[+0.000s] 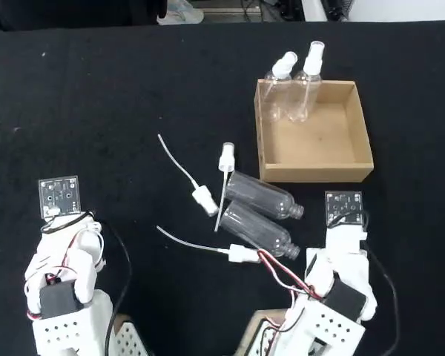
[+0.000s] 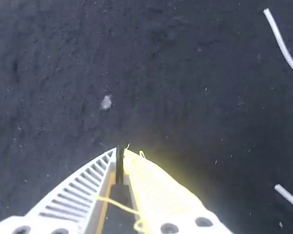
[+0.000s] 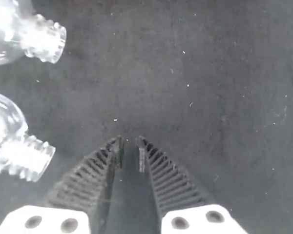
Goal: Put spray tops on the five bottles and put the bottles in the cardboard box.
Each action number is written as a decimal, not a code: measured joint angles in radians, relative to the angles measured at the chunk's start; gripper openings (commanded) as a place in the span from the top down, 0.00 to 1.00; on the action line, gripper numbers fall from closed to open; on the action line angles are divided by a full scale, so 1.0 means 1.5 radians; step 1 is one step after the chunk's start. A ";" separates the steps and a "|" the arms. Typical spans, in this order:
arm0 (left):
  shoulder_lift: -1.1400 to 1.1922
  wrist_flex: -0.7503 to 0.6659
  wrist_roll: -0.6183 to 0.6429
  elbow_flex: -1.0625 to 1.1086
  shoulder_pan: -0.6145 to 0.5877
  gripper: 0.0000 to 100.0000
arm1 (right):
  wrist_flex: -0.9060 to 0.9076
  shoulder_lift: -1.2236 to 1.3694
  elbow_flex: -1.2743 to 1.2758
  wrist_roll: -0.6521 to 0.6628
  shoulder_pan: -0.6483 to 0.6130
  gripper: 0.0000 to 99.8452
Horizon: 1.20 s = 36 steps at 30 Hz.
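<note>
Left gripper (image 2: 119, 156): closed, empty.
Right gripper (image 3: 129, 144): nearly closed, empty.
Advice: hold bottle (image 1: 264, 195) at neck; feed top (image 1: 205, 199) tube straight in.

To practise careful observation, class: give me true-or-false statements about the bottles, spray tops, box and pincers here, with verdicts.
1. Two capped bottles stand inside the cardboard box. True.
2. The two uncapped bottles stand upright on the table. False: they lie on their sides.
3. Three loose spray tops lie on the table. True.
4. The left pincer grips a spray top. False: it is shut on nothing.
</note>
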 measured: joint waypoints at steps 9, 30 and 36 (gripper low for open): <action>0.006 -0.024 -0.003 0.073 0.055 0.97 | -0.002 0.000 0.001 -0.071 -0.084 0.98; 0.005 0.080 -0.002 0.073 0.055 0.97 | -0.002 0.000 0.001 -0.081 -0.184 0.99; 0.005 0.080 -0.002 0.073 0.055 0.97 | -0.002 0.000 0.001 -0.081 -0.184 0.99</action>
